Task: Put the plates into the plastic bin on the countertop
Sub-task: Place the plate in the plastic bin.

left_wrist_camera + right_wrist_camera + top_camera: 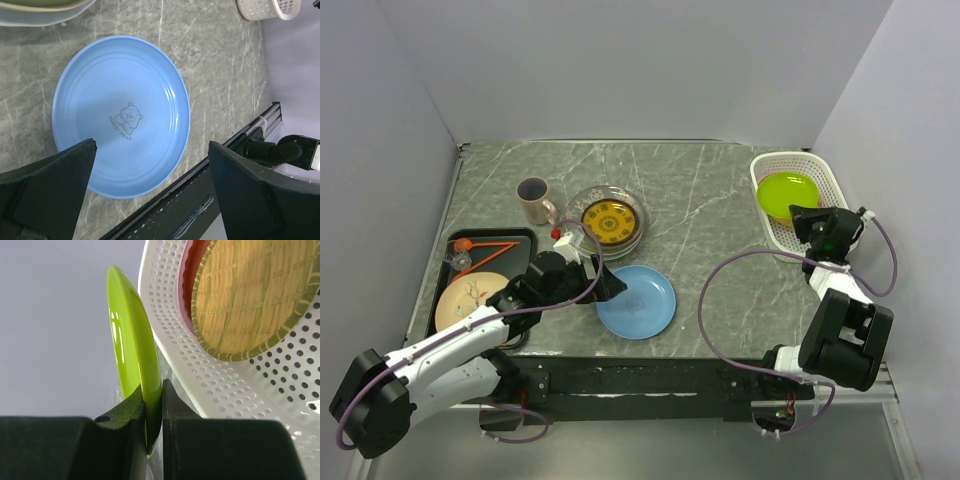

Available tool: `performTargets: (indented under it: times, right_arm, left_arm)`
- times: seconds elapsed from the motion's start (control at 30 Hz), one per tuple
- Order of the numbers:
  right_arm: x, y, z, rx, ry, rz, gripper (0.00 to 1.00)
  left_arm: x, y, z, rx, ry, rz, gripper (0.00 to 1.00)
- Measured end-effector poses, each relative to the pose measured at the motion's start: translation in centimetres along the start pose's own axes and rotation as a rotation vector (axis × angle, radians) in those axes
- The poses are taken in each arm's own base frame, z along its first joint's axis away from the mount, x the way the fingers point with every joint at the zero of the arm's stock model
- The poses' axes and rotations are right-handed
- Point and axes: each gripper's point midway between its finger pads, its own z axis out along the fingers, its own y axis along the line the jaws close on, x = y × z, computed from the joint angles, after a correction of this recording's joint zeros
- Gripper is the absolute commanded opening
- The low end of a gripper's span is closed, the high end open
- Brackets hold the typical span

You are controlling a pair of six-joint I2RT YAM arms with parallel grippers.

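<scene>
step: right fingers [120,440] clamped on green plate [131,340] rim, plate at bin [802,157], far right
left: left fingers [50,190] apart over blue plate [120,100], near centre
next: lower green plate in, then release

Lime-green plate [131,350] at the white, hole-dotted plastic bin [820,165]; inside, straw-weave tan plate [250,295] ringed in green, red plate [189,280] behind. Left of the bin: grey-green, white-veined countertop [710,210], sky-blue plate [122,75] with faint bear print, yellow-and-brown patterned plate [610,220], beige mug [533,203], black tray [523,243], beige plate [470,297] with dark branch motif.
</scene>
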Motion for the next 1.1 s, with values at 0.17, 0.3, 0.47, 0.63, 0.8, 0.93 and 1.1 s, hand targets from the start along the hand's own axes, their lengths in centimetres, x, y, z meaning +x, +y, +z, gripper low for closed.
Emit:
performTargets:
  times: [0.17,0.3,0.47,0.63,0.8,0.93,1.1]
  right_arm:
    - [-0.1,-0.7,0.5,0.018,-0.007,0.022,0.00]
    - [0.2,-1.6,1.0,0.043,-0.001,0.039,0.00]
    - [-0.5,-1.8,1.3,0.060,-0.033,0.038,0.00]
    - [-1.8,-1.7,1.5,0.083,-0.084,0.028,0.00]
    - [-3.2,-1.2,1.9,0.101,-0.131,0.008,0.00]
    - [-3.5,-2.0,2.1,0.134,-0.145,-0.009,0.00]
    - [-3.2,-3.5,2.6,0.181,-0.136,-0.024,0.00]
  left_arm:
    - [0.2,0.2,-0.1,-0.007,0.008,-0.001,0.99]
    - [0.2,0.2,-0.1,-0.010,0.009,-0.002,0.99]
    - [0.0,-0.1,-0.5,0.001,-0.001,-0.001,0.99]
    - [-0.1,-0.2,-0.8,0.006,-0.007,0.000,0.99]
    - [-0.1,-0.2,-0.8,0.005,-0.006,0.001,0.99]
    - [0.1,0.0,-0.6,-0.002,0.002,0.003,0.99]
    - [0.3,0.3,-0.4,-0.014,0.013,0.001,0.99]
